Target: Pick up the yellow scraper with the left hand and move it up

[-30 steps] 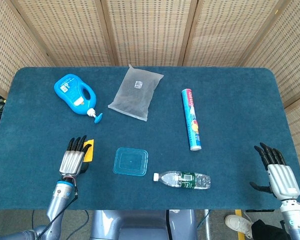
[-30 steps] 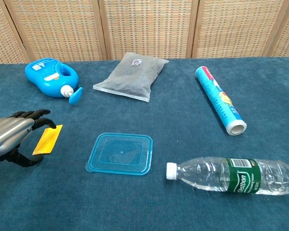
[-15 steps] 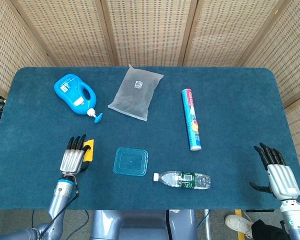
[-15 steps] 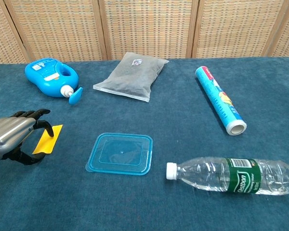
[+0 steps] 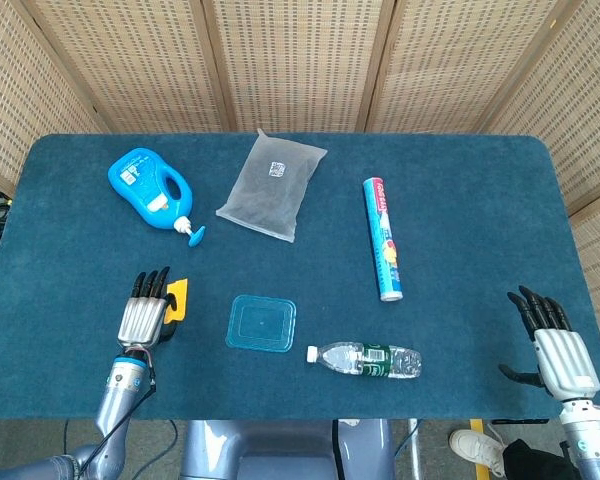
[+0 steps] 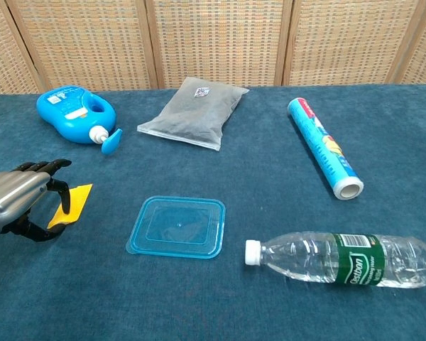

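Note:
The yellow scraper (image 6: 71, 203) is at the table's front left, lying flat. My left hand (image 6: 18, 201) is curled around its left side, with a dark fingertip over the top and the thumb low beside it, so the hand pinches the scraper. In the head view the left hand (image 5: 145, 318) covers only the left part of the scraper (image 5: 177, 299). My right hand (image 5: 558, 348) hovers at the table's front right corner with its fingers spread and nothing in it.
A blue lid (image 6: 177, 226) lies just right of the scraper. A clear water bottle (image 6: 341, 258) lies at the front. A blue detergent bottle (image 6: 74, 111), a grey pouch (image 6: 193, 111) and a printed tube (image 6: 324, 148) lie further back.
The left hand's fingers have closed over the scraper. The scraper still lies flat and looks about as wide as before. The right hand has not moved.

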### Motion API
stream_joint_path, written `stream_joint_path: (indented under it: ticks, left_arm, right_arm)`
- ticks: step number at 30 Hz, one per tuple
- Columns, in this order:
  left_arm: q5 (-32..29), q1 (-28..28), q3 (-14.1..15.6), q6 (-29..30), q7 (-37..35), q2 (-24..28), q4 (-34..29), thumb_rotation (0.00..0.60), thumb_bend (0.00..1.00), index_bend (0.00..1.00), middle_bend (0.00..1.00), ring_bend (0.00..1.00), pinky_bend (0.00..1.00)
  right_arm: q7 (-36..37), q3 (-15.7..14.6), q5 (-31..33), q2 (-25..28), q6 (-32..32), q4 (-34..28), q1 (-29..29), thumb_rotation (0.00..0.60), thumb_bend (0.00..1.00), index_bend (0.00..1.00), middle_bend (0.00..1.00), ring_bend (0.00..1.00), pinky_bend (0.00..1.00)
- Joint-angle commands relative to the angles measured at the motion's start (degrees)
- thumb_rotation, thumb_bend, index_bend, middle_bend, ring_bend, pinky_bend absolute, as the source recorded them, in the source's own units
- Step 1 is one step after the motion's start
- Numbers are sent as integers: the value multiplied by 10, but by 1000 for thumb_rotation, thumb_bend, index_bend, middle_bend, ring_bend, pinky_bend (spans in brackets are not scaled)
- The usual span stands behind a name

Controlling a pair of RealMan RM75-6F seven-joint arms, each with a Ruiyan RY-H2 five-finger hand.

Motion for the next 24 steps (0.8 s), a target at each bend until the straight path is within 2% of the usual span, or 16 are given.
stream_joint_path:
  ticks: [1,15,19,24]
  left_arm:
    - [-1,0,-1,-1,0,0,1,600,377,488,0,0,0]
    - [1,0,0,-3,-5,2,-10,600,379,481,0,0,0]
    - [0,0,0,-7,-9,5,-16,600,420,492,0,0,0]
    - [-4,-1,-1,-11,-7,6,-16,600,424,519,0,0,0]
  right_arm:
    - [0,0,0,0,-1,0,0,600,0,0,0,0,0]
    - [0,0,0,0,0,0,0,600,0,0,0,0,0]
    - [1,0,0,0,0,0,0,600,0,0,0,0,0]
    - [1,0,-1,0,0,1,0,600,0,0,0,0,0]
